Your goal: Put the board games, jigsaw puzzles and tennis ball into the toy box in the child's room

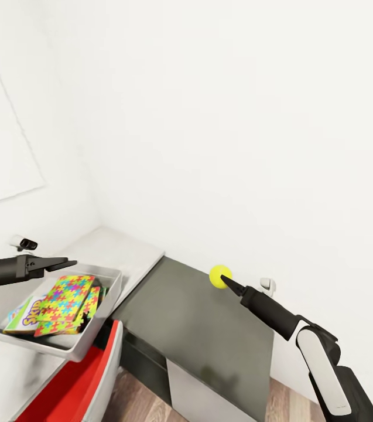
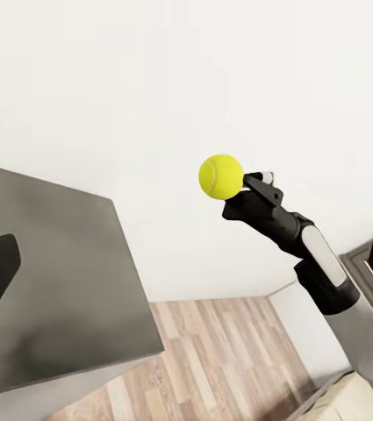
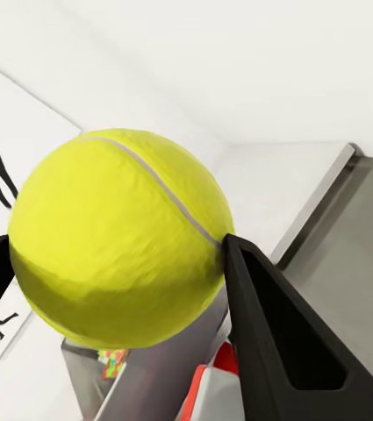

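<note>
while the right gripper (image 1: 226, 280) pinches the tennis ball (image 1: 219, 275) between its two dark fingers (image 3: 274, 342), the ball hangs in the air at centre-right of the head view, above the dark grey cabinet top (image 1: 209, 328) and well apart from the toy box (image 1: 86, 343) at lower left. the ball looks light, round and fuzzy, with some give, so it should tolerate a firm squeeze; being a sphere, it could roll out if gripped off-centre. the right wrist view shows the fingers bearing on opposite sides near its widest part, which seems the sound place to hold it. the toy box already holds the jigsaw puzzles (image 1: 69, 297) lying over a board game (image 1: 25, 316). the left gripper (image 1: 69, 264) reaches over the box's rim from the left edge; i cannot tell whether its fingers are spread or pressed together.
</note>
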`<state>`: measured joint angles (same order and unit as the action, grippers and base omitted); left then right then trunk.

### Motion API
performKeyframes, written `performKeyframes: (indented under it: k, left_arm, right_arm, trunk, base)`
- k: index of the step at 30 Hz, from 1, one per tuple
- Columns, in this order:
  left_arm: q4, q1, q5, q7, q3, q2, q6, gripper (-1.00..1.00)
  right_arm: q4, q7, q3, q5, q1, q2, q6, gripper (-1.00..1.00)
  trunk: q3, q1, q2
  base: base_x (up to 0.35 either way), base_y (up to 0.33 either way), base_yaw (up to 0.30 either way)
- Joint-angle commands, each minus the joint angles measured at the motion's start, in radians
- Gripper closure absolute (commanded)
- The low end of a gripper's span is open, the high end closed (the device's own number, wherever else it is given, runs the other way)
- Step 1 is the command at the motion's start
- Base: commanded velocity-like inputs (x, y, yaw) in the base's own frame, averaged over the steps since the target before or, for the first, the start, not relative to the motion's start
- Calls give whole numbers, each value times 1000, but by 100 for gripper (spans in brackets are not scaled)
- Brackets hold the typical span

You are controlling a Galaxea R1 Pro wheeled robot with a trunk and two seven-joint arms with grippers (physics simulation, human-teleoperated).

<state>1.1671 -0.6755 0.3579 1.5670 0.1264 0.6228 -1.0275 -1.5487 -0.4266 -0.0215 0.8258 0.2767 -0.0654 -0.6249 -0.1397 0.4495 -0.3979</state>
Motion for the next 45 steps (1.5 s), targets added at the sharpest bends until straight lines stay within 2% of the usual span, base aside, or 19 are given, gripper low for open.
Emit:
performKeyframes:
  k: [1,14,34,38,45]
  left_arm:
    - [0,-1,0,4,-1,0,-10,-100]
    - [3,1,0,4,-1,-1,-11,-100]
    - [3,1,0,4,-1,-2,-11,-100]
    - [3,1,0,4,-2,-3,-10,-100]
    - [2,1,0,4,-2,-3,-11,-100]
  right_arm:
    - [-1,3,-2,7,1,0,-9,100]
    - [-1,2,-2,7,1,1,-9,100]
    - [5,3,-3,9,1,-1,-15,100]
    - [4,1,-5,9,1,-8,-16,100]
    - [1,2,-4,9,1,-1,-11,100]
  trunk:
    - [-1,1,-2]
    - [19,1,-2]
    - [20,1,-2]
    - [20,1,-2]
    - [20,1,-2]
  base:
    - [-64,0,87]
    - [-12,0,81]
    - [0,0,4]
    - [0,0,0]
    - [-1,0,0]
